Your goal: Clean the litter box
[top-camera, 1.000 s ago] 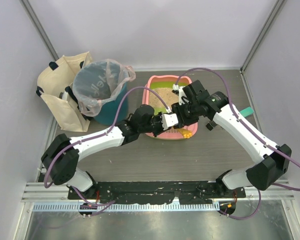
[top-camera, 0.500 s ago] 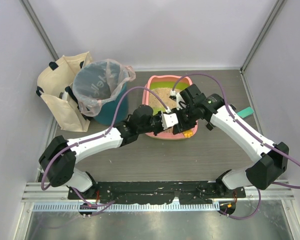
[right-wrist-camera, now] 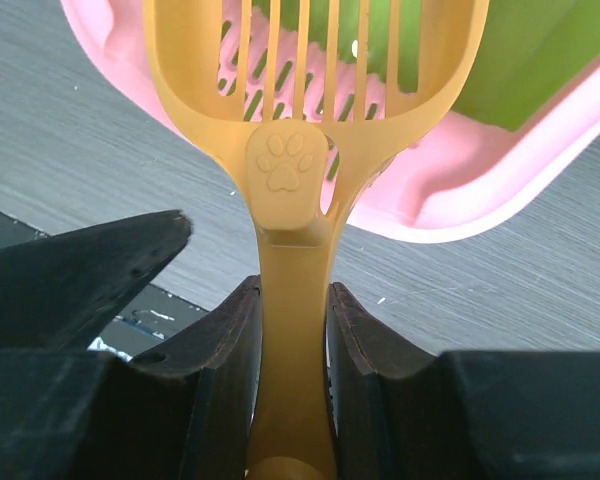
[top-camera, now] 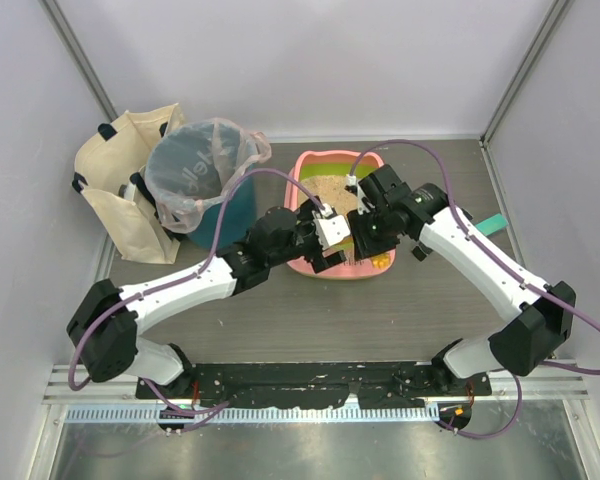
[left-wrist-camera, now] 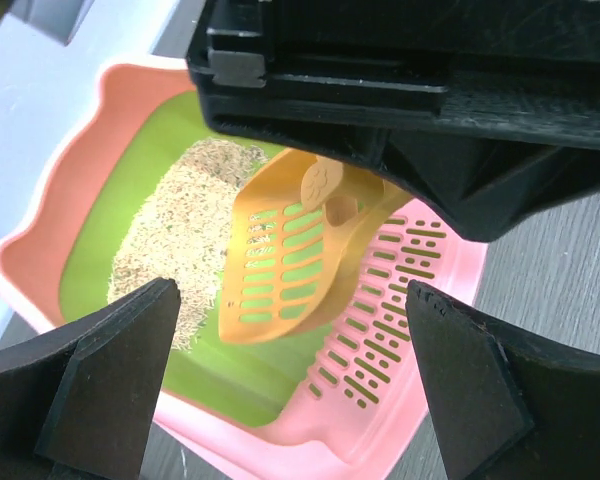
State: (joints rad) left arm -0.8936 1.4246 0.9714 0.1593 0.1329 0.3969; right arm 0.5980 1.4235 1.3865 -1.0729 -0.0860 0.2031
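The pink litter box (top-camera: 305, 172) with its green floor and beige litter (top-camera: 330, 188) lies at mid-table. Over its near end both grippers meet. My right gripper (right-wrist-camera: 292, 300) is shut on the handle of the orange slotted scoop (right-wrist-camera: 290, 170), whose blade hangs over the box's slotted ledge (left-wrist-camera: 420, 300). My left gripper (left-wrist-camera: 290, 290) stands wide open just in front of the scoop (left-wrist-camera: 280, 260), touching nothing. In the top view the left gripper (top-camera: 325, 235) and the right gripper (top-camera: 365, 235) are side by side, and only a bit of the scoop (top-camera: 380, 265) shows.
A teal round bin (top-camera: 200, 185) lined with a clear bag stands left of the box. A beige tote bag (top-camera: 115, 175) leans beside it. A small teal object (top-camera: 492, 224) lies near the right wall. Dark wood-grain table surrounds the box.
My left gripper has opened wide and let go of the scoop, drawing back a little. My right gripper has closed on the scoop's handle and now holds it alone.
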